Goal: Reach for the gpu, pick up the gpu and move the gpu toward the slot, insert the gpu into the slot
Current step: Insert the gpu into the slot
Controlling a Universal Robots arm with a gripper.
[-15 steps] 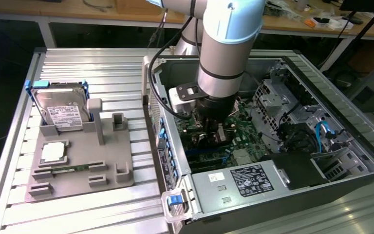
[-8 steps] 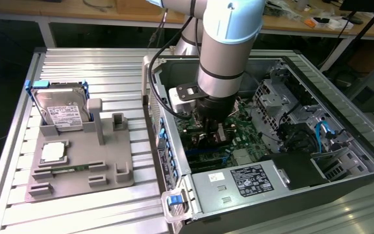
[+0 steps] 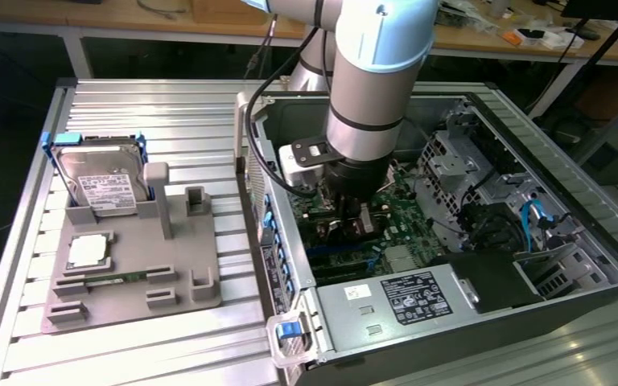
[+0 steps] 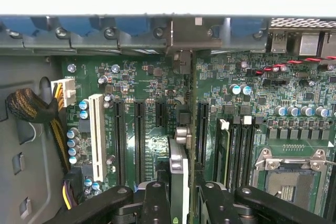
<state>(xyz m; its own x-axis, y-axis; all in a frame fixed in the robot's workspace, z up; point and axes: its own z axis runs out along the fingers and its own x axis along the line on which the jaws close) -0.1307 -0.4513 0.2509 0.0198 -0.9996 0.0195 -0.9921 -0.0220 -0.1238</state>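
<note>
Holding the thin dark gpu card (image 4: 177, 182) edge-on, claw (image 4: 181, 203) partly closed around it, inside the open computer case (image 3: 287, 265) just above the green motherboard (image 4: 157, 145), blade-down to meet a connector.

The grey and pale-blue jointed robot arm (image 3: 368, 72) reaches straight down into the open dark metal computer case (image 3: 566, 281). Its black two-fingered gripper (image 4: 181, 195) hangs above the case's green motherboard (image 4: 157, 145), fingers closed on the thin dark card's (image 4: 178, 171) edges.
</note>
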